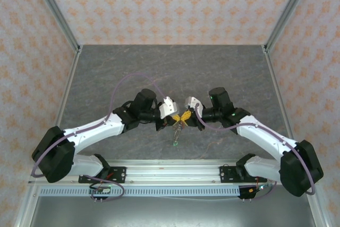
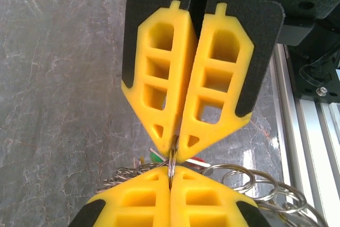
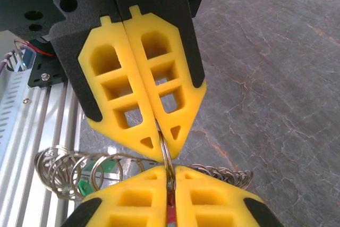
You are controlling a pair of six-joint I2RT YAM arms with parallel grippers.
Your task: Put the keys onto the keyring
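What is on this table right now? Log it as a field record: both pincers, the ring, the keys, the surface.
left pincer: shut on the metal ring, tip to tip with the right pincer
right pincer: slightly open around the same metal ring
metal ring: thin, pinched edge-on in the left pincer
linked rings: a bunch hanging beside the pincers
more linked rings: trail off on the other side
green key head: among the linked rings
table: grey, stone-patterned
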